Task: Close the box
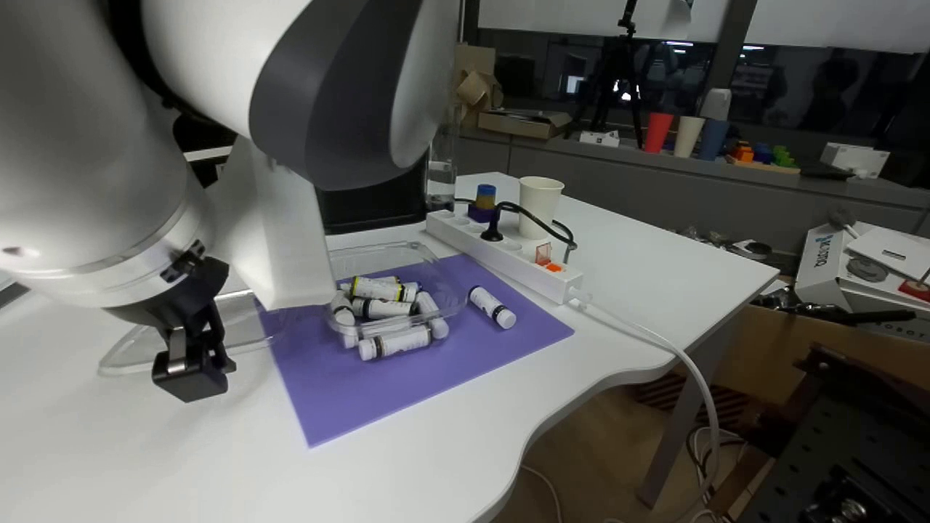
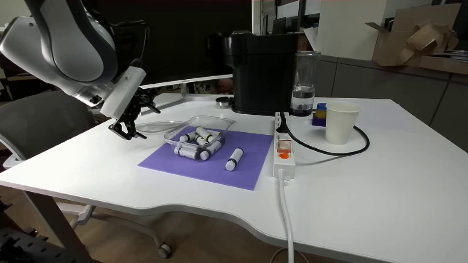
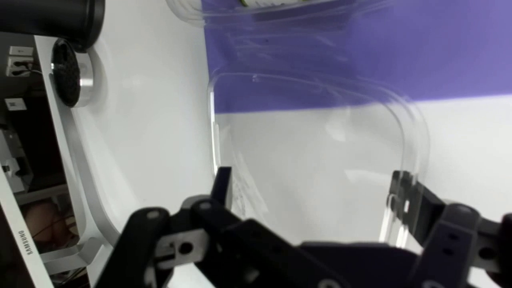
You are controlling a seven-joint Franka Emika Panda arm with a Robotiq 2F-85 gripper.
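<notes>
Box [image 2: 216, 123] is seen unfolded: filled half [image 1: 396, 261] set on the purple mat [image 2: 252, 149], flatter clear half [image 3: 316, 156] laid beside it, across the mat edge and onto the white surface [image 2: 365, 204].

Surface and arm [image 2: 73, 54] are cut off in both exterior views; in an exterior view an edge of the filled half is masked by the arm's white block [image 1: 283, 247]. Monitor [image 2: 175, 40] is cut off at the top, partly blocked by the black appliance [image 2: 261, 73].

Flatter half is see-through, hard to trace, and partly covered by the gripper [image 3: 313, 186] in an exterior view. Whether the halves are joined can't be made out. Only an edge of the filled half is caught in the wrist view.

Glass cylinder [image 2: 303, 95] is placed next to the appliance. Power strip [image 1: 508, 266] is set just beside the mat, black plug [image 1: 492, 232] inserted. Gripper is spread wide, jaws seen by opposite sides of the flatter half in the wrist view; contact can't be judged.

White tubes [image 2: 204, 133] are piled in the filled half, count confused by the clear wall. One loose tube [image 2: 234, 159] is laid on the mat, outside.
</notes>
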